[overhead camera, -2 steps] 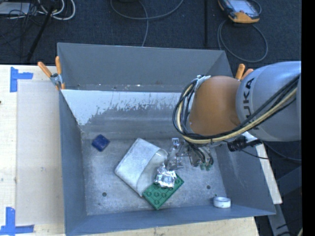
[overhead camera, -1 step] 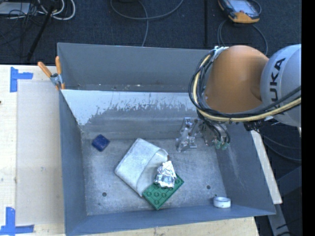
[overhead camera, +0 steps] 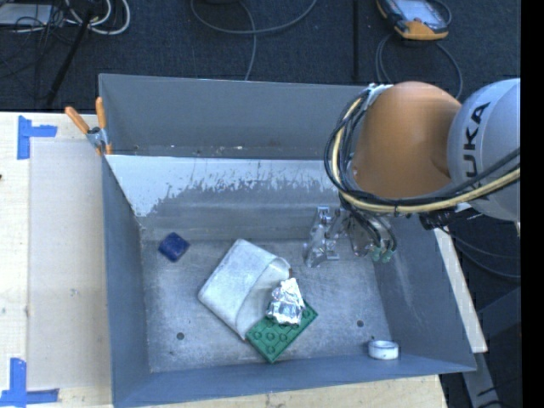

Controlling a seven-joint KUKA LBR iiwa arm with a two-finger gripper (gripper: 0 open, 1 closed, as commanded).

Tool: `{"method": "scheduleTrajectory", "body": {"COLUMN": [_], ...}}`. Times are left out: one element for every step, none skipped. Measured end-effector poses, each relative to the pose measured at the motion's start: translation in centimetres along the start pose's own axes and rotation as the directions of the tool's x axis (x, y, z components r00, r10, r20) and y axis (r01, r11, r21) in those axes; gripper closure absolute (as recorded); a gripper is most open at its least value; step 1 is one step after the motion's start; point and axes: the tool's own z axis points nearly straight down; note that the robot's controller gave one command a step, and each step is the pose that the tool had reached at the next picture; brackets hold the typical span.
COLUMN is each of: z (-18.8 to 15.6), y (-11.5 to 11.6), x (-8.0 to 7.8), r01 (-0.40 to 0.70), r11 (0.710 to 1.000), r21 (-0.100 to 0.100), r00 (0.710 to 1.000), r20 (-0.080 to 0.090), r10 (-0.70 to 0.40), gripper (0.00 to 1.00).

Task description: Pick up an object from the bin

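Pincer (overhead camera: 327, 246) hangs low over bare floor of bin (overhead camera: 212, 189), near back wall. Holds nothing visible; spread cannot be told.

Likeliest pick: crumpled foil wad (overhead camera: 287, 303), near, down-left of pincer. It sits atop green studded plate (overhead camera: 274, 338), against white folded cloth (overhead camera: 236, 286); looks like a tumbled pile.

Blue block (overhead camera: 173, 246) well left of pincer, white ring (overhead camera: 383, 349) down-right, each lying alone.

Bin metal scuffed. Dark floor (overhead camera: 170, 41) and cables (overhead camera: 255, 53) beyond.

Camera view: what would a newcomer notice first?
The arm's orange cover looms over the right side of the bin, the gripper hanging below it above bare floor. Mid-bin lies a white folded cloth, with crumpled foil and a green studded plate at its near end. A small blue block sits alone at left.
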Motion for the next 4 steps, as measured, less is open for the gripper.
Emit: {"method": "scheduleTrajectory", "body": {"z": [0.0,14.1,13.8,4.0], "y": [0.0,-0.6,-0.5,1.1], "x": [0.0,1.7,1.3,0.7], "r01": [0.000,0.078,0.077,0.074], "r11": [1.000,0.997,0.997,0.997], "r21": [0.000,-0.001,-0.002,0.000], "r00": [1.000,0.997,0.997,0.997], "r20": [0.000,-0.008,0.009,0.009], "r10": [0.000,-0.078,-0.076,-0.074], "gripper": [0.00,0.00,1.00,1.00]}}
